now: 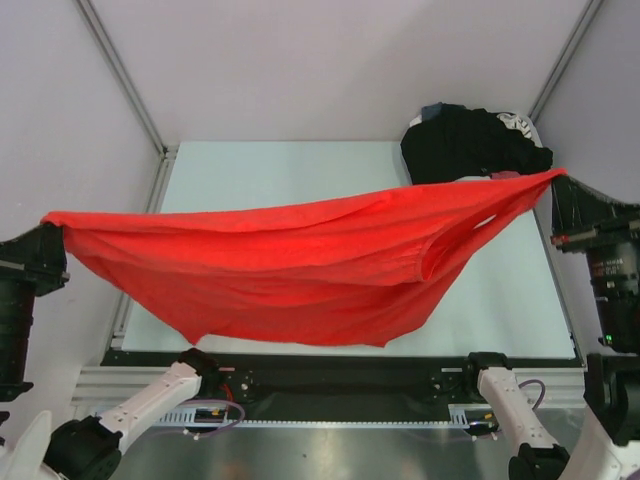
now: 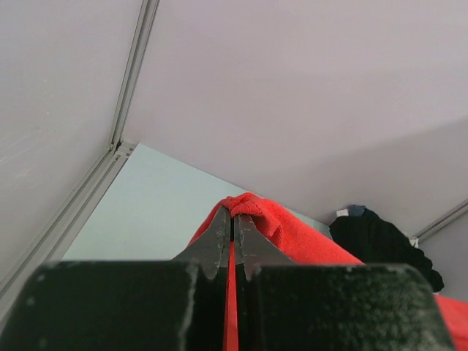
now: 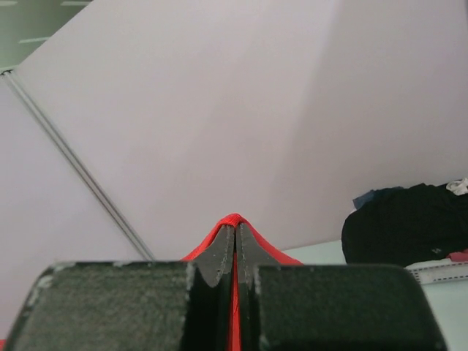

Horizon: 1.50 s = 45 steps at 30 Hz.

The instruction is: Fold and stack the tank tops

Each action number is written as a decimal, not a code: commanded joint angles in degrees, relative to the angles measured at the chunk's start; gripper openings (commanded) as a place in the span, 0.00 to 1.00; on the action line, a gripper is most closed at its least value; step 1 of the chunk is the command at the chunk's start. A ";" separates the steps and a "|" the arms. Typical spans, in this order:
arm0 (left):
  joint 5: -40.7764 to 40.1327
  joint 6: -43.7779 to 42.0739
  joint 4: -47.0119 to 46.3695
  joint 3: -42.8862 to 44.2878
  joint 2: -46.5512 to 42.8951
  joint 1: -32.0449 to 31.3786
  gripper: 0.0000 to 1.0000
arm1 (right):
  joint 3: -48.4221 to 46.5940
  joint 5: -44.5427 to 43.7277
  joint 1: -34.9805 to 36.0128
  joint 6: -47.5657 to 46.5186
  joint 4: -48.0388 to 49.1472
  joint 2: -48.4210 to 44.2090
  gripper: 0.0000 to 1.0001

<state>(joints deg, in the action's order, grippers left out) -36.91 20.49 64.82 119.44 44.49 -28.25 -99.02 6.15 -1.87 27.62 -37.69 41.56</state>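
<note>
A bright red tank top (image 1: 300, 265) hangs stretched wide in the air above the pale table (image 1: 270, 175), sagging in the middle. My left gripper (image 1: 55, 225) is shut on its left end, red cloth (image 2: 278, 227) bunched over the closed tips (image 2: 233, 216). At the far right my right gripper (image 1: 558, 180) is shut on the other end, with red fabric (image 3: 235, 219) wrapped over its tips (image 3: 235, 228). A black tank top (image 1: 470, 145) lies crumpled at the table's back right corner, also seen in both wrist views (image 2: 380, 241) (image 3: 402, 223).
Pale enclosure walls and metal frame posts (image 1: 120, 75) surround the table. A white rim of a basket (image 3: 439, 272) shows beneath the black heap. The arm bases (image 1: 180, 385) (image 1: 495, 385) sit at the near edge.
</note>
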 commanded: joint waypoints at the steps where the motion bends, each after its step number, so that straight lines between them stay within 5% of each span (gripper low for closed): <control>1: 2.45 0.25 0.22 -5.69 -1.60 0.48 0.00 | -2.14 1.93 -0.15 -1.78 -2.45 -2.28 0.00; 6: 7.80 2.61 -4.42 -25.32 -0.98 0.48 0.00 | 6.80 0.35 -0.15 -2.22 -8.01 3.69 0.00; 11: 10.18 5.87 -15.93 -44.88 -0.64 0.65 0.00 | 24.56 -1.05 -0.24 -0.29 0.94 9.31 0.00; 18: 27.28 8.07 -31.93 -62.81 9.37 13.36 0.00 | 34.77 -0.96 -0.77 3.40 11.31 25.91 0.00; 21: 35.65 11.05 -39.13 -66.25 13.76 19.88 0.00 | 36.18 -1.58 -1.12 5.25 16.41 33.29 0.01; 23: 36.20 12.37 -41.69 -67.23 15.88 21.13 0.00 | 35.57 0.16 -1.21 5.43 19.40 36.64 0.12; 25: 35.41 13.52 -45.03 -67.93 19.31 21.31 0.00 | 34.52 1.93 -1.21 5.26 20.90 41.29 0.45; 27: 34.89 14.40 -47.22 -68.19 22.55 21.66 0.00 | 32.50 4.04 -0.68 4.03 20.47 43.95 0.68; 29: 34.62 15.01 -48.64 -68.46 24.32 21.92 0.00 | 31.35 3.17 0.02 2.45 16.87 45.36 0.67; 35: 35.06 14.14 -52.07 -68.90 28.54 25.78 0.00 | 40.74 6.05 6.17 -2.74 16.69 36.76 0.43; 45: 38.83 12.56 -52.42 -64.51 37.16 30.27 0.00 | 47.87 2.29 17.60 -1.60 10.19 36.22 0.54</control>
<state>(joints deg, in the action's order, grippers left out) -0.49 33.95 15.40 52.07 80.62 1.54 -52.01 10.20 14.17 26.28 -24.53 78.37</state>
